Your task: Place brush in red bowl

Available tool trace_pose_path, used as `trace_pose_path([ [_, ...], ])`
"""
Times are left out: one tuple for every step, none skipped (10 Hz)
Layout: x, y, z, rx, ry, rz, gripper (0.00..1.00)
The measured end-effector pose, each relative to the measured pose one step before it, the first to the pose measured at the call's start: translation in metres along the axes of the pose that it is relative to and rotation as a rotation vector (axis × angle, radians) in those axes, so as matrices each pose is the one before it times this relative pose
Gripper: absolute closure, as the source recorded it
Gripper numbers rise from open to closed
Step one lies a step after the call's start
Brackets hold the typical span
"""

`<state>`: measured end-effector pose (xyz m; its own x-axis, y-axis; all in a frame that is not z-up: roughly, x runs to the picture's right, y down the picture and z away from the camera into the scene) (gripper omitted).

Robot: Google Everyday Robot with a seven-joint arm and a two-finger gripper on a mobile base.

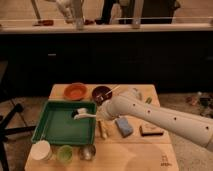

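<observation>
The white brush (84, 115) hangs over the right part of the green tray (52, 131), its bristle head pointing left. My gripper (101, 114), at the end of the white arm that reaches in from the right, is shut on the brush's handle end. The orange-red bowl (75, 91) sits at the far left of the table, behind the tray and up-left of the brush, with nothing in it.
A dark maroon bowl (102, 93) with a thin stick stands right of the red bowl. A blue sponge (124, 126), a brown block (151, 131) and a pale stick (102, 129) lie mid-table. A white cup (41, 150), green cup (65, 153) and metal cup (87, 151) line the front edge.
</observation>
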<state>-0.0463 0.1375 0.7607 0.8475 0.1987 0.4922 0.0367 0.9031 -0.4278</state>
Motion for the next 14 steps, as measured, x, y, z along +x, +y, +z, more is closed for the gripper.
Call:
trace_pose_path([
  [-0.00586,-0.00575,0.00609,-0.0016,-0.0093,-0.00452,1.0],
  [-0.00788,-0.00857,0.0079,-0.001,-0.0107,-0.00663,1.0],
  [-0.00938,-0.00814,0.00808,-0.00294,-0.00836,-0.0123,1.0],
  [-0.00841,-0.00733,0.00702,-0.00242,-0.00518,-0.01299,1.0],
  [-0.00854,-0.00817,0.00731,-0.00212,-0.00229,-0.01591,1.0],
  [-0.00846,-0.00866,0.0071,0.00114,-0.00046,-0.01617,1.0],
  [-0.00119,-0.006,0.002,0.00614,0.00461,-0.00807,1.0],
  [0.00057,-0.00817,0.0018,0.00905,0.00629,-0.00525,1.0],
  [0.00261,-0.0103,0.00195,0.00948,0.00671,-0.00093,1.0],
  [0.00043,-0.00725,0.00174,0.00556,0.00241,-0.00066,1.0],
  [0.00158,-0.00767,0.00231,0.00447,0.00249,0.00166,1.0],
  [0.00171,-0.01109,0.00497,-0.00059,0.00552,0.00009,1.0],
  [0.00122,-0.00802,0.00695,-0.01016,0.01009,-0.00448,1.0],
  [-0.00158,-0.00412,0.00419,-0.00701,0.00518,-0.00537,1.0],
])
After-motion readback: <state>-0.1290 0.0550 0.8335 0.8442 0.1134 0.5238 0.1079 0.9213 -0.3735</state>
